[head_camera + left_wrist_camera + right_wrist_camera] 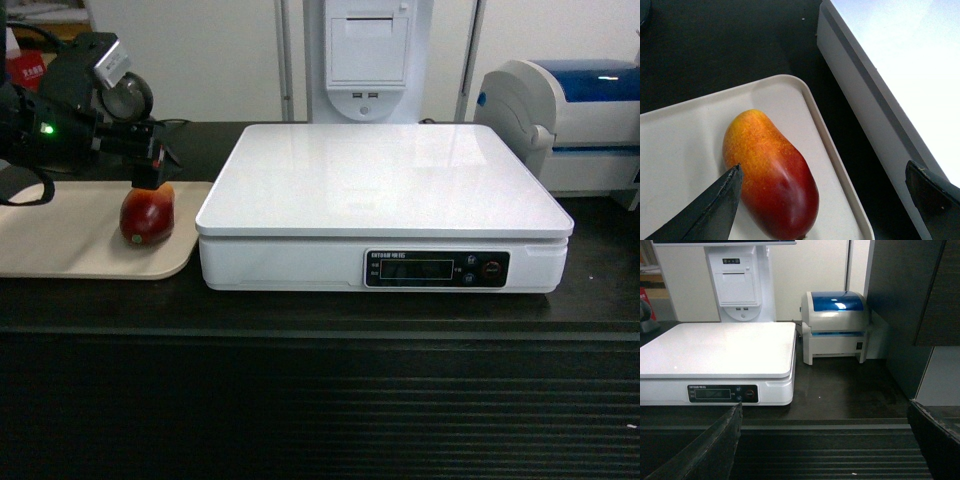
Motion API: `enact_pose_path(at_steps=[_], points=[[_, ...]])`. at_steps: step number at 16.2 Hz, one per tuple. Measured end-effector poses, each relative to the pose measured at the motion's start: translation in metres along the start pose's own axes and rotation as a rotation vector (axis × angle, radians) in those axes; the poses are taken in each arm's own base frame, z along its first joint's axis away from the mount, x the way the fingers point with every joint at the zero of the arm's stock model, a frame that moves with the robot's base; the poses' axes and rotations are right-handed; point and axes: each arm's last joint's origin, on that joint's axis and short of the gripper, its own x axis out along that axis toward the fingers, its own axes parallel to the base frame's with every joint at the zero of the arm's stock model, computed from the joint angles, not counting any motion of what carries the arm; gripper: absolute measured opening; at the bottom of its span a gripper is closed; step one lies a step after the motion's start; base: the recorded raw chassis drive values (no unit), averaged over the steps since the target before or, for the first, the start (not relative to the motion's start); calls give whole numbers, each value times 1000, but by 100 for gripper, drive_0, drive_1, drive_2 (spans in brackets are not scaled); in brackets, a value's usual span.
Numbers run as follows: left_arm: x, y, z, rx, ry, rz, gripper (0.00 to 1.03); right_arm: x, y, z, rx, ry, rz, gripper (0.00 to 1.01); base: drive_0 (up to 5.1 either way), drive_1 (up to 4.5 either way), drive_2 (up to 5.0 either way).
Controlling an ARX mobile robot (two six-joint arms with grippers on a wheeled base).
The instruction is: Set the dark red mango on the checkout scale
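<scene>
Head view: the dark red mango [147,214] lies on the beige tray [70,245] at the left middle of the frame, just beside the left edge of the scale [385,190], which sits on the dark counter [320,315] of the checkout. The left tool [150,170] hangs directly above the fruit, its tip at or just over the mango's top. From this angle I cannot tell whether it touches. The white platform of the scale is bare. Behind it stand a white receipt unit [368,55] and a white-and-blue printer [575,120] at the upper right.

Left wrist view: the tool's fingers are spread wide apart, one dark finger [715,205] at the lower left over the mango's [771,175] red flank, the other at the lower right over the scale's side wall [865,110]. That is the main risk, in my judgement: the opening is not centred on the fruit, so a straight descent could drive the right-hand finger onto the scale's edge, or the left one onto the mango's crown, rolling the glossy fruit on the tray [680,150]. The mango also lies slantwise to the fingers, so closing off-axis could squirt it out sideways.

Right wrist view: the right tool [825,450] is open, fingers at the lower corners, holding nothing, low in front of the counter [840,390]. The scale [720,347] and printer [837,325] sit ahead. It seems well clear of the left arm's likely path.
</scene>
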Motion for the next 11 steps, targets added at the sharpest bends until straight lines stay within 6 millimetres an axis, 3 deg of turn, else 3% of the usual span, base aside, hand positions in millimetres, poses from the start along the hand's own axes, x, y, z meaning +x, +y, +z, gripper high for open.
enact_pose_path(at_steps=[4, 8, 11], points=[[20, 8, 13, 22, 37, 44, 98, 0, 0, 0, 0, 0, 0, 98, 0, 0, 0], [50, 16, 6, 6, 133, 64, 98, 0, 0, 0, 0, 0, 0, 98, 0, 0, 0], [55, 18, 5, 4, 146, 72, 98, 0, 0, 0, 0, 0, 0, 98, 0, 0, 0]])
